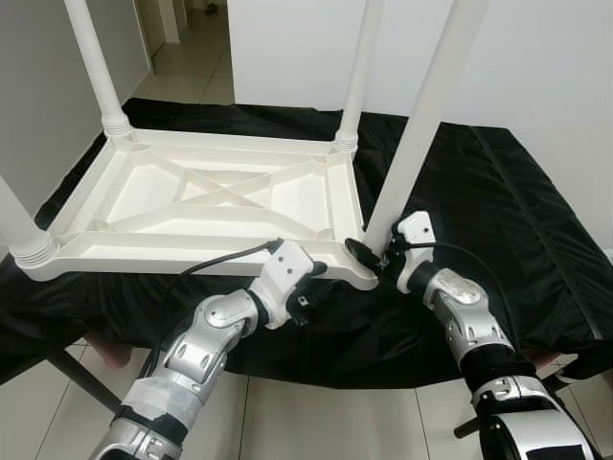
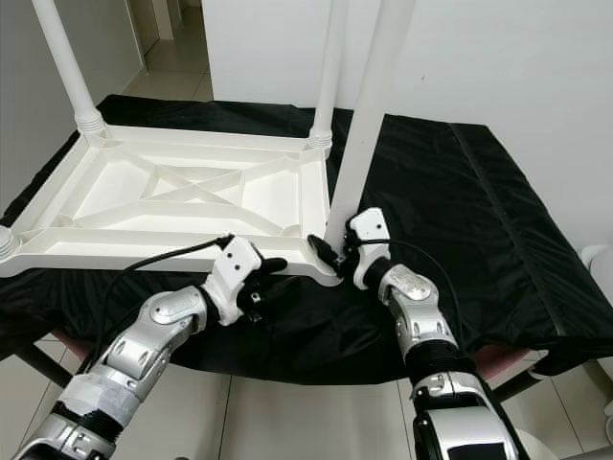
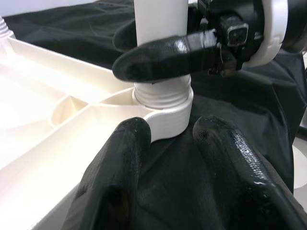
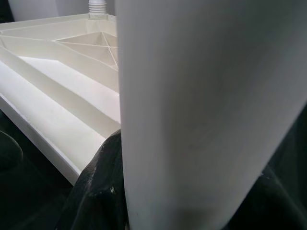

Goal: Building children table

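Observation:
A white children's table top (image 1: 206, 206) lies upside down on a black cloth (image 1: 498, 211). Three legs stand up from its far-left (image 1: 96, 67), far-right (image 1: 359, 77) and near-left (image 1: 19, 230) corners. A fourth leg (image 1: 421, 125) stands upright in the near-right corner socket (image 3: 165, 110). My right gripper (image 1: 378, 251) is shut on this leg's base; one of its fingers (image 3: 163, 60) crosses the leg just above the socket. My left gripper (image 1: 316, 278) is open, low against the front edge beside that corner, with its fingertips (image 3: 134, 129) just short of the socket.
The cloth-covered surface ends near my arms, with tiled floor (image 1: 316, 422) below. A dark support leg (image 1: 77, 374) slants under the near-left edge. White walls stand behind and to the right, and a doorway (image 1: 187, 38) opens at the back left.

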